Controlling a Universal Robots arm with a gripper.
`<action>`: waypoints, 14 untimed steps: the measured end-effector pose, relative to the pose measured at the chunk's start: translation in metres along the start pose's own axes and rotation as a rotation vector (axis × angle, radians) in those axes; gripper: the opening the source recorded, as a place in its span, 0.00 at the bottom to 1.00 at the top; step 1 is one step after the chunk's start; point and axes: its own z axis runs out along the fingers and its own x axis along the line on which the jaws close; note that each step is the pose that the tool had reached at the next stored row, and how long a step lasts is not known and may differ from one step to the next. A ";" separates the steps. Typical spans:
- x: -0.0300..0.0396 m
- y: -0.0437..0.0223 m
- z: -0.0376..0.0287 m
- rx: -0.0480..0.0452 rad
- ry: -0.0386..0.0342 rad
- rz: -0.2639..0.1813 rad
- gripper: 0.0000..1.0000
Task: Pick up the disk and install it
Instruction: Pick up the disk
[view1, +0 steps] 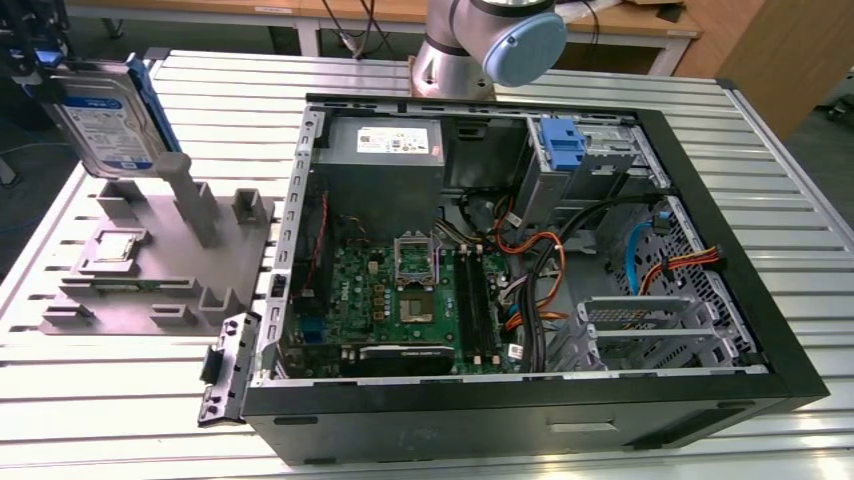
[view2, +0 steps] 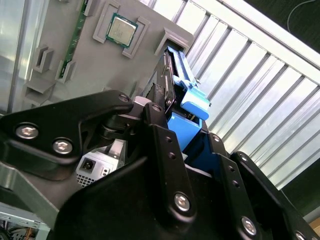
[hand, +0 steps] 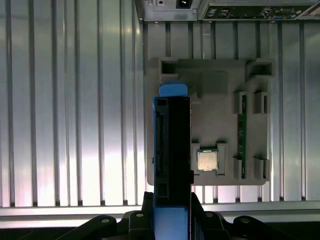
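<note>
Slatted metal table (view1: 120, 400) carries an open PC case (view1: 534, 410), side panel off. Exterior view gives the inside: motherboard (view1: 400, 300) with a bare socket, and a power supply (view1: 387, 140) in the far corner with a white sticker. A blue bracket (view1: 563, 145) sits in the drive bay, with orange and black cables (view1: 534, 260) between. Sticker print too small to read. Base of the arm (view1: 487, 40) stands behind the case.

Grey parts fixture (view1: 160, 250) lies on the table, at the exterior view's left of the case. Up over the fixture's far corner: the disk (view1: 114, 115), tilted, white-and-blue label (view1: 91, 135) facing the camera, text not legible.

First wrist view sees it edge-on, blue carrier round a black edge. The gripper (hand: 172, 200) presses on both flat sides: clamped on the disk. Second wrist view gives the same grip from the side, blue carrier tab between the black fingers (view2: 165, 145). Can't tell if the disk's lower edge is clear of the fixture.

First wrist view, fixture pockets: a square silver chip (hand: 207, 160) and, just beside it, a green memory stick (hand: 241, 135) on edge in a slot.
</note>
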 end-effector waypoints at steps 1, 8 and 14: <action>0.0000 0.0000 -0.0002 0.0000 0.0000 0.000 0.37; 0.0000 0.0000 -0.0020 0.0000 0.0000 0.000 0.37; 0.0000 0.0000 -0.0034 0.0001 0.0000 0.000 0.37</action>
